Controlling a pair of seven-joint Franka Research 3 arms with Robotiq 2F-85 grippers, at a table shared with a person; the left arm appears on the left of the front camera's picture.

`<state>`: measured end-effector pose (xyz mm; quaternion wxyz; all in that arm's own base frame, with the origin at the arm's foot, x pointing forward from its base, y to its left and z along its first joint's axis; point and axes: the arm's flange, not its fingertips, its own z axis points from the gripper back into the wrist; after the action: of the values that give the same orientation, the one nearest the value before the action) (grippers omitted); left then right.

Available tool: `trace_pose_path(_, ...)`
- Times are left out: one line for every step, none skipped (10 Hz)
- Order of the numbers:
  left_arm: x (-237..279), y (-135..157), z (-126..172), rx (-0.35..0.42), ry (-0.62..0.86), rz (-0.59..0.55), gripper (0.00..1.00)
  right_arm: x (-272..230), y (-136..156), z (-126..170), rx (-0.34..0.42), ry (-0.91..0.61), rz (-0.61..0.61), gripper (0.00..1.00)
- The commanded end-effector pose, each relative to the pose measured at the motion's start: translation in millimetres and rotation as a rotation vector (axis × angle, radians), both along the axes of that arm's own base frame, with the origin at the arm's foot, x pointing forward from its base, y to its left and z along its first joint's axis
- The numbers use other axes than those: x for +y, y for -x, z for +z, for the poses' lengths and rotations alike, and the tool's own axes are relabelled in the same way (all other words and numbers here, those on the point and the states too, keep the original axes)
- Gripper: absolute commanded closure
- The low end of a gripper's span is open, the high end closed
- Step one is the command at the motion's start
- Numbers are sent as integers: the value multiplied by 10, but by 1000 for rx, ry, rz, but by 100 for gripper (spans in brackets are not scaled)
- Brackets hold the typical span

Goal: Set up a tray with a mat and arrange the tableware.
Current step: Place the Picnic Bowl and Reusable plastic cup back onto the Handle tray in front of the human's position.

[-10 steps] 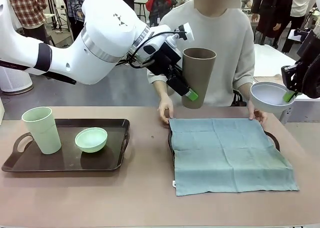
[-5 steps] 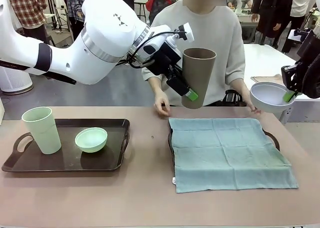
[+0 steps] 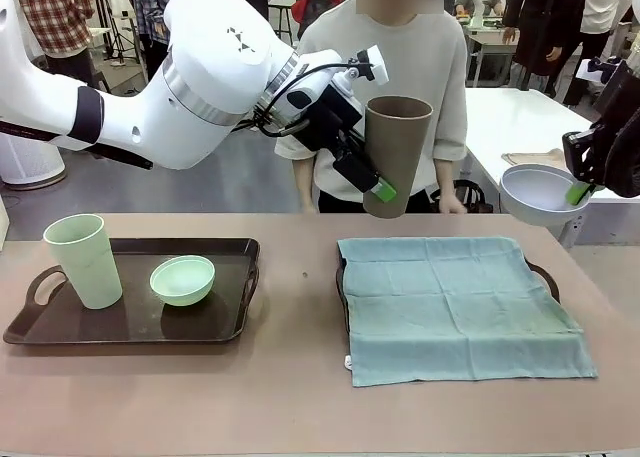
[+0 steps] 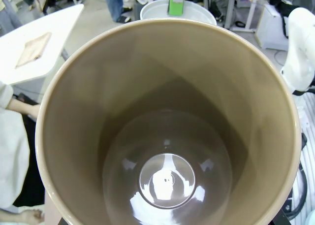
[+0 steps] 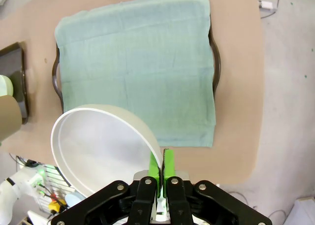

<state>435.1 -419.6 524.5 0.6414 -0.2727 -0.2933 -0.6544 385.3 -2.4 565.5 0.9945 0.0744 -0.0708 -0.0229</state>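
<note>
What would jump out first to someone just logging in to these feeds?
The left gripper holds a tall brown cup aloft near the middle, while the right gripper grips a small white bowl by its rim at the far right. Below, a teal mat covers the right-hand tray.

place: robot lab, open shared hall | cues: my table (image 3: pixel 300 407) beside white worktable (image 3: pixel 500 127), bystanders (image 3: pixel 45 12) standing behind, cable (image 5: pixel 267 5) loose on grey floor (image 5: pixel 288 112)
</note>
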Motion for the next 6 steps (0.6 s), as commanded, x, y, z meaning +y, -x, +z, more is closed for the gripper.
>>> trace_pose_path(-5, -1, 23, 0, 6, -2, 100, -5, -26, -9, -7, -3, -1, 100)
trace_pose_path(-5, -1, 23, 0, 6, -2, 100, -5, -26, -9, -7, -3, -1, 100)
trace_pose_path(-5, -1, 23, 0, 6, -2, 100, -5, -26, -9, -7, -3, -1, 100)
trace_pose_path(-5, -1, 23, 0, 6, -2, 100, -5, -26, -9, -7, -3, -1, 100)
trace_pose_path(0, 0, 0, 0, 0, 0, 19, 0, 0, 0, 0, 0, 0, 96)
trace_pose_path(-56, -188, -240, 15, 24, -16, 19, 14, -163, -174, 22, 10, 2, 96)
